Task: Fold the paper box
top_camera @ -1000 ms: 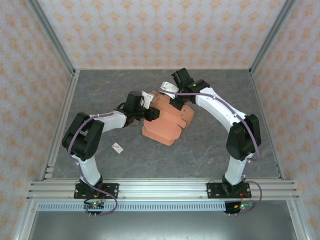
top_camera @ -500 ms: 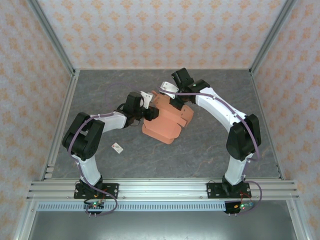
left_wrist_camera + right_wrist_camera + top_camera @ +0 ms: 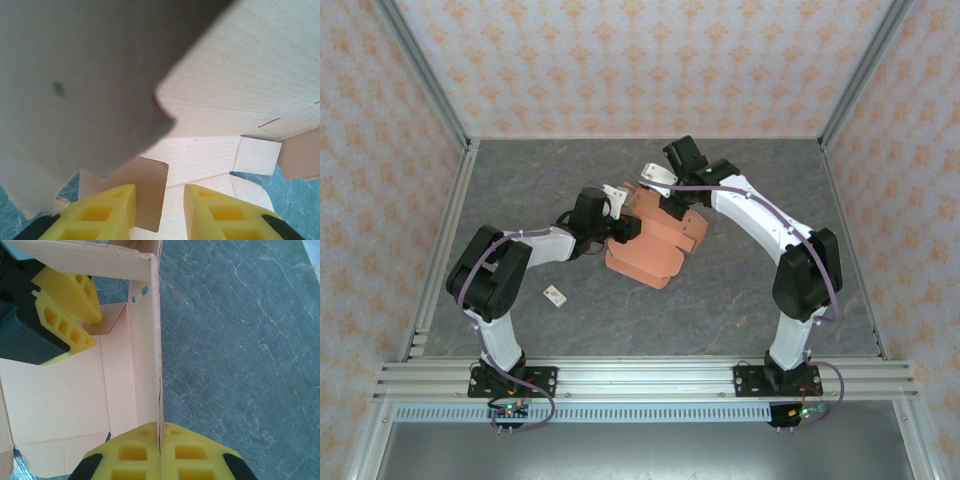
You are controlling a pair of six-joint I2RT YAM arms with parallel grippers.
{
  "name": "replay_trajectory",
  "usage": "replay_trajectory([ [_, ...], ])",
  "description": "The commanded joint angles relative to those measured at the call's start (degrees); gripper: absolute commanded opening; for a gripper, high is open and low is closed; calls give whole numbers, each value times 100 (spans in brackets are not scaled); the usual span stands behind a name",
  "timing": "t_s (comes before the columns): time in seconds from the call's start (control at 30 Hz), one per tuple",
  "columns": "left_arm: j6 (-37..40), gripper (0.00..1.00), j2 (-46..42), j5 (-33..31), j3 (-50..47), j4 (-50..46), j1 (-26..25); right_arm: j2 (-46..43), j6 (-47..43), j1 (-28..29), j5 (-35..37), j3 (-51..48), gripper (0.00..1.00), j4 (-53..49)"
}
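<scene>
Salmon paper box (image 3: 65,405) wall: right wrist reveals right tool (image 3: 160,435) pinching it.

paper box (image 3: 650,243) is sitting mid-table, salmon-orange cardboard, half folded: 1 wall standing upright, flaps hanging loose, base panel lying flat on grey surface.

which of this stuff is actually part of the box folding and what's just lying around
In the job: paper box; right gripper, shut on one of its walls; left gripper, jaws apart at a flap.
Lying about: small white tag on the table, apart from the box.
</scene>
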Motion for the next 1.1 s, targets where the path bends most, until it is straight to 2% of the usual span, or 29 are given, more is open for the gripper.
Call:
replay_trajectory([
  [0.0, 6, 32, -263, -148, -121, 122, -40, -19, 68, 32, 71, 164, 0, 15],
  [0.4, 247, 37, -1118, -138, -653, -160, 188, -34, 27, 9, 169, 156, 0, -30],
  [0.63, 261, 40, -1914, -10, -825, -420, 333, -61, 38, 9, 176, 121, 0, -43],
  [0.83, 267, 41, -2193, 60, -485, -781, 387, -95, 56, 22, 143, 104, 0, -27],
  [1.07, 334, 43, -1789, 164, 279, -1103, 487, -106, 56, 19, 140, 77, 0, -6],
])
